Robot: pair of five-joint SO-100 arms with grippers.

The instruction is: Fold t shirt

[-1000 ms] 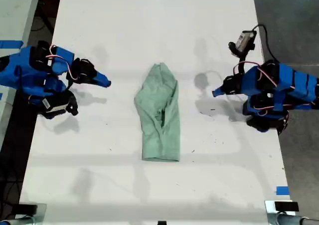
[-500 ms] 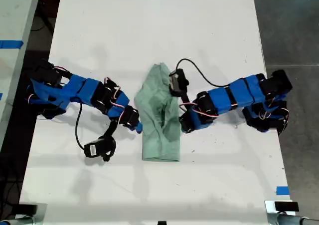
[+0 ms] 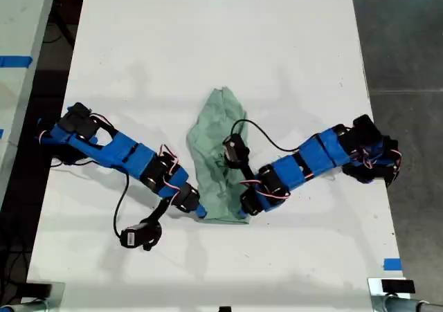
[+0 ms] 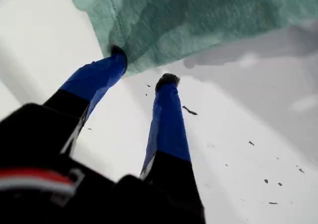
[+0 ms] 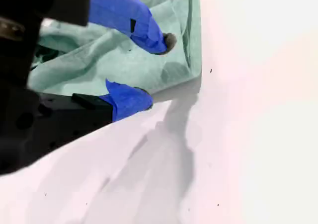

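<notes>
The pale mint-green t shirt [image 3: 211,135] lies crumpled in a long narrow shape mid-table. My first gripper [image 3: 243,210] reaches in from the exterior view's right to the shirt's lower right corner. In the first wrist view it [image 4: 141,65] is open, one fingertip [image 4: 118,52] touching the t shirt [image 4: 208,15] at its corner, the other on bare table. My second gripper [image 3: 199,210] comes from the exterior view's left to the lower left corner. It [image 5: 155,70] is open, one finger over the t shirt [image 5: 89,60], the other at its edge.
The white table [image 3: 208,35] ends in dark floor at the exterior view's right and a gap at its left. A wrist camera [image 3: 142,236] on its cable sits below the second arm. Blue tape [image 3: 392,263] marks the table's lower right.
Both arms have unfolded from the table's sides and reached inward, then slid down along the shirt to its two lower corners. The shirt has stayed in place.
</notes>
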